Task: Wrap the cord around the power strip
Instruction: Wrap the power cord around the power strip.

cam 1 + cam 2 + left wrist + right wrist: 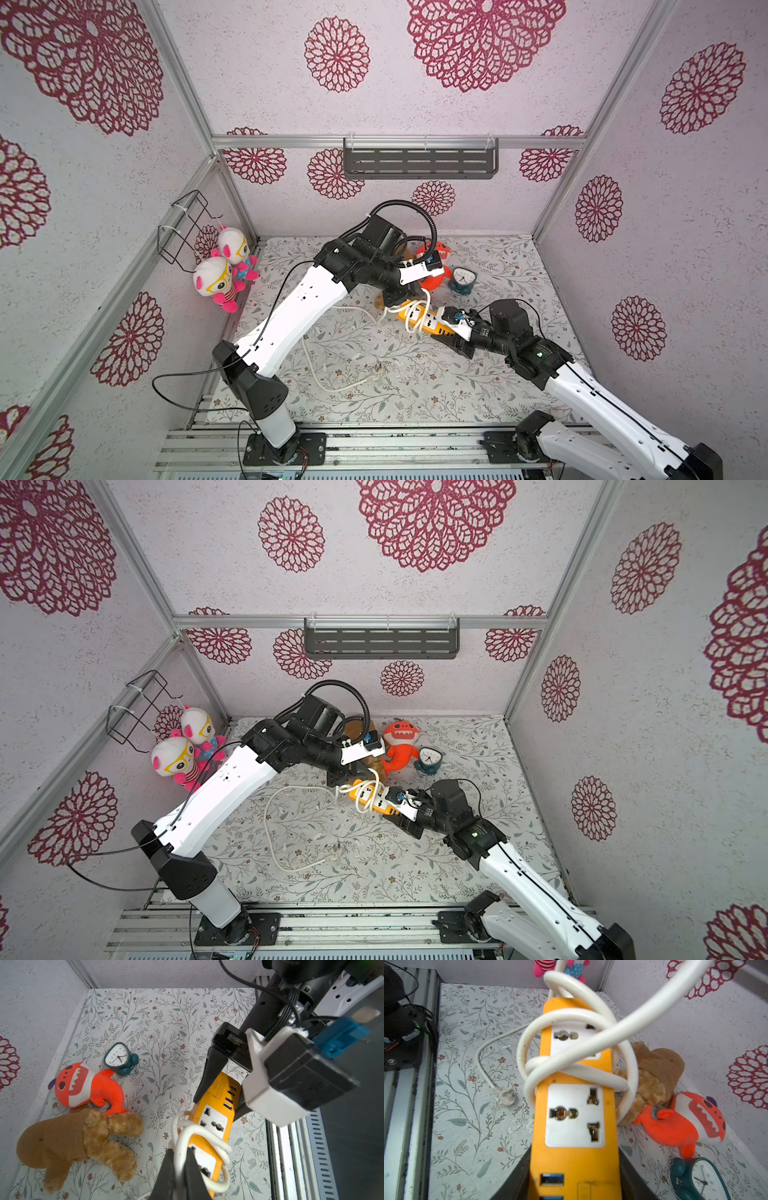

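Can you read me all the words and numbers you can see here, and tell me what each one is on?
"7 6 5": on the white face of the small teal alarm clock; its other numerals are too small to read.
Raised lettering on the orange-yellow plastic power strip: too blurred to read.
Nothing else shows readable words or numbers.

From my remote screen: the power strip (571,1161) is orange-yellow, with white socket faces and blue USB ports. Its cord (571,1015) is plain white. The table cover (436,382) is off-white, printed with grey-green leafy sprigs and small rust flowers. The walls (257,62) are pale lilac with crimson lace-like rosettes. At twelve o'clock from the strip I see an orange-red and white shark plush (434,283), at one o'clock a teal clock (461,278) with a white face, and at nine o'clock pink-and-white dolls (216,282) in yellow glasses.
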Action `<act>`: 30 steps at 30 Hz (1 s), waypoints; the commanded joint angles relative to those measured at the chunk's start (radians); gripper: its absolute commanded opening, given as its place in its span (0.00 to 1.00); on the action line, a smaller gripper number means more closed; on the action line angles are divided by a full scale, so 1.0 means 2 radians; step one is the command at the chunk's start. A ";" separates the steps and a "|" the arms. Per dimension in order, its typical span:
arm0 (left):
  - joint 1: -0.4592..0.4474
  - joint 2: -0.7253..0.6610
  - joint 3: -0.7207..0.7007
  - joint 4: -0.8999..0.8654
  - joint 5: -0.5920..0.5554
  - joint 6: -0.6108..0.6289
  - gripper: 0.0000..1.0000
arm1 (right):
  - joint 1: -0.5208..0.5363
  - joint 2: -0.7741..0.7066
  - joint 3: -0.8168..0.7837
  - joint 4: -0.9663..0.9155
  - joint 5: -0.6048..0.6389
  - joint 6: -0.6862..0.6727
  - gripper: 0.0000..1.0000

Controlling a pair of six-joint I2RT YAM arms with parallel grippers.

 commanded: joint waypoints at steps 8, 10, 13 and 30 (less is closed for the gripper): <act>0.063 0.071 0.055 -0.023 0.123 0.032 0.26 | 0.018 -0.026 -0.014 0.080 -0.099 0.005 0.00; 0.070 0.077 0.056 -0.024 0.133 0.031 0.29 | 0.020 -0.026 -0.012 0.076 -0.100 0.005 0.00; 0.077 0.083 0.053 -0.021 0.135 0.031 0.33 | 0.023 -0.027 -0.008 0.075 -0.106 0.005 0.00; 0.100 0.029 -0.197 0.276 0.256 -0.127 0.48 | 0.023 -0.066 -0.024 0.229 -0.081 0.080 0.00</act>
